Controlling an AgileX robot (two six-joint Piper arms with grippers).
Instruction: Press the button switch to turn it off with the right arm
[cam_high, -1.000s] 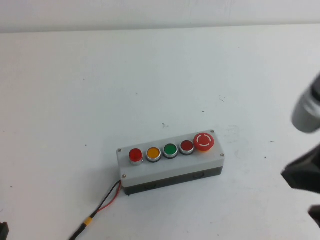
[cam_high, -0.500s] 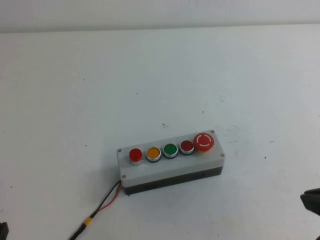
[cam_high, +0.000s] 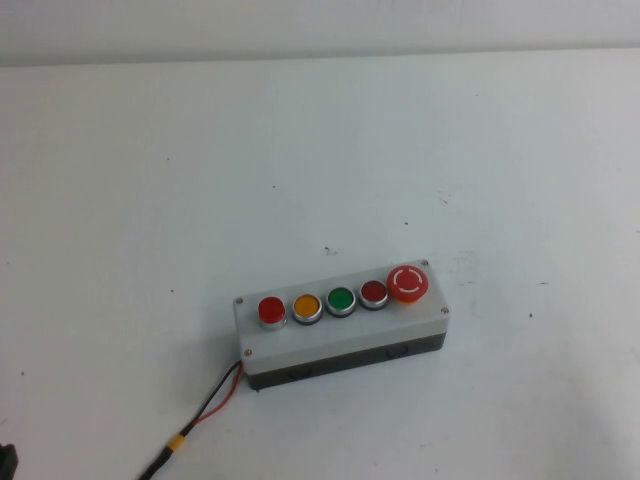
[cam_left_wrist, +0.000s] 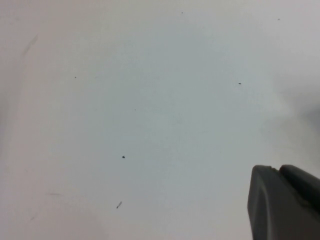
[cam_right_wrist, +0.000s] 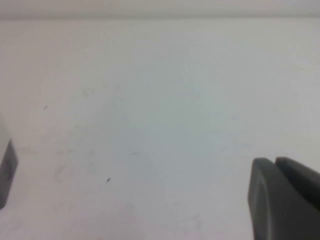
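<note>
Judging progress: the button switch (cam_high: 271, 310), bright red with a silver ring, sits at the left end of the row on the white-topped box (cam_high: 340, 332), near the middle of the table (cam_high: 150, 180), and nothing is touching it. It shows no obvious glow in the high view, so it may already be off, but I can't confirm that; whether a press is done or left to do is unclear. Other buttons in the row: orange button (cam_high: 307, 305), green button (cam_high: 341, 299), darker red button (cam_high: 374, 292), big mushroom button (cam_high: 408, 283) at the right end. Red and black wires (cam_high: 215, 395) run off the box toward the near-left edge. Right gripper (cam_right_wrist: 285, 197) is out of the high view; its wrist camera shows only a dark finger piece over bare table with a corner of the box at one edge, so it is off to the side, well apart from the switch. Can't tell how far open it is; it holds nothing visible. Left gripper (cam_left_wrist: 282, 200) is parked over bare table, opening also can't tell, nothing held. Versus the earlier frames: the right arm was visible at the right edge of the high view, then only a dark scrap at the lower right, now gone entirely, which reads as retreat. Box and buttons unchanged.
</note>
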